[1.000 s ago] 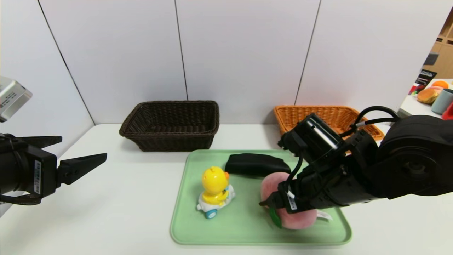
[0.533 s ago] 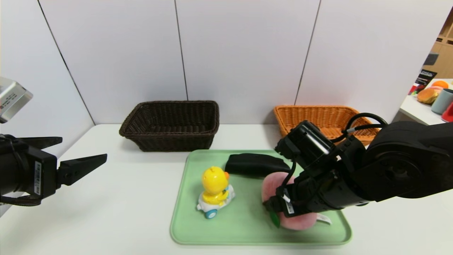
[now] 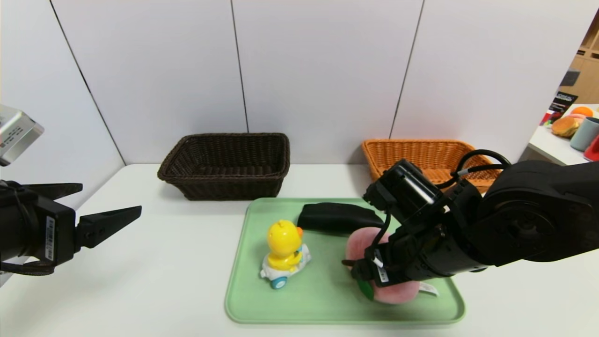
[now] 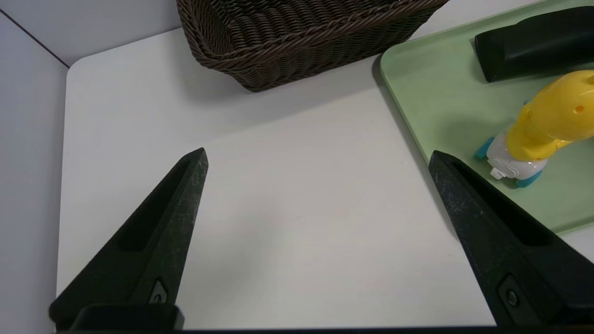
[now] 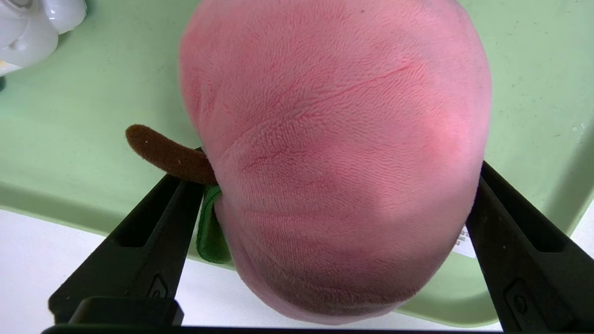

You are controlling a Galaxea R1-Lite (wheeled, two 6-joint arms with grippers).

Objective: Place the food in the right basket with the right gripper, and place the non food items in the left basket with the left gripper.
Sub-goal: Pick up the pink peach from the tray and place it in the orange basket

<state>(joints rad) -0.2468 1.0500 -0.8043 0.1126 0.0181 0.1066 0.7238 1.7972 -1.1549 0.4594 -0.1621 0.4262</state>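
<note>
The food, a pink plush peach with a brown stem and green leaf, lies on the green tray. My right gripper is down over it and open, one finger on each side of the peach. The yellow duck toy and the black pouch also rest on the tray. My left gripper hovers open and empty over bare table at the far left. The dark brown left basket and orange-tan right basket stand at the back.
The white table ends at a wall just behind the baskets. In the left wrist view the left gripper faces the dark basket, the tray edge, the duck and the pouch. A side table with cups stands far right.
The right arm came down and a little left, settling its fingers lower around the peach; over the last half second it barely moved. The left arm stayed put.
</note>
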